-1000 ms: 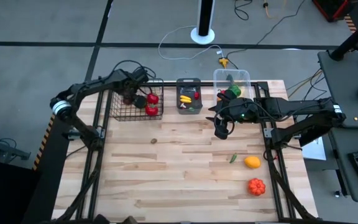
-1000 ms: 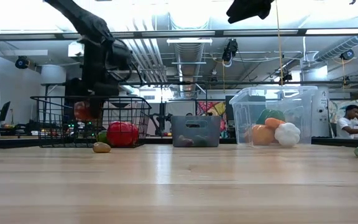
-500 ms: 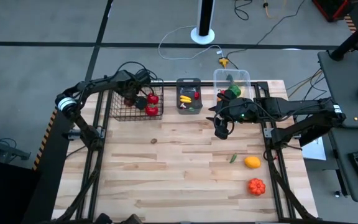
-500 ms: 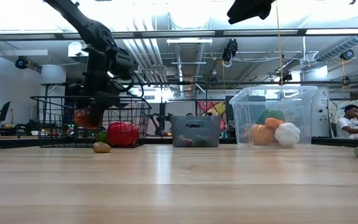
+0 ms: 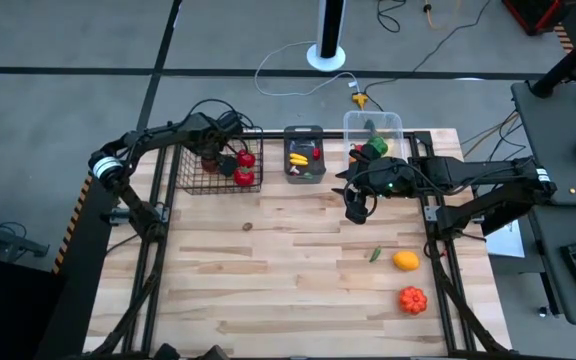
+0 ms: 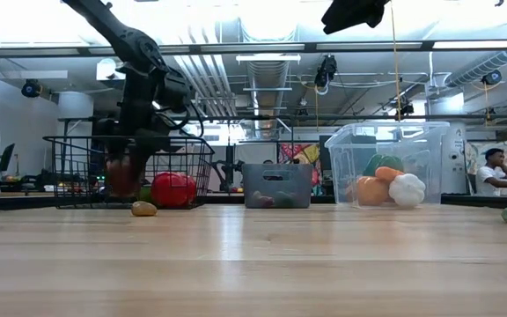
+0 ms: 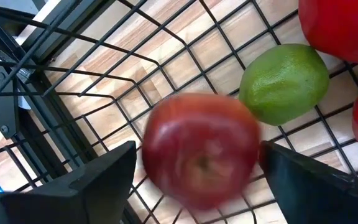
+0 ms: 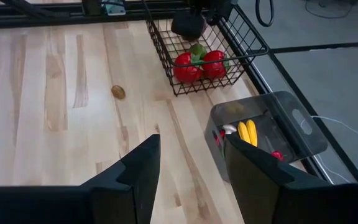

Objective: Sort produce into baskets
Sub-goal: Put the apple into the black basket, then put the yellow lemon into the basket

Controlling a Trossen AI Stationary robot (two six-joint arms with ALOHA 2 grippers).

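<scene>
- Pale wooden planks make up the table [image 5: 268, 280], with grey floor around it in the high view and a workshop room with a seated person [image 6: 498, 172] behind it in the low view.
- Inside the black wire-mesh basket [image 5: 190, 172], at the table's far left, a red apple [image 7: 201, 149] sits blurred between the left gripper's [image 7: 197, 171] two dark fingers, which stand spread wider than the fruit; whether either finger touches it I cannot tell.
- Just beside the apple on the mesh floor lies a green lime [image 7: 283, 83], and red produce shows next to that; from above two red peppers [image 5: 245, 168] fill the basket's right end.
- Next along the far edge is the dark grey plastic bin [image 5: 304, 133], holding yellow bananas [image 8: 248, 132] and small red pieces.
- Beyond it stands the clear plastic tub [image 6: 393, 163], with an orange fruit, a white garlic [image 6: 407, 189] and green produce inside.
- The right gripper [image 5: 357, 208] hangs above bare table in front of the tub, fingers parted with nothing between them.
- Loose on the table: a small brown item [image 5: 248, 226] left of centre, a small green vegetable [image 5: 375, 255], a yellow-orange fruit [image 5: 406, 261] and a red-orange pumpkin-like piece [image 5: 412, 299] near the right edge.
</scene>
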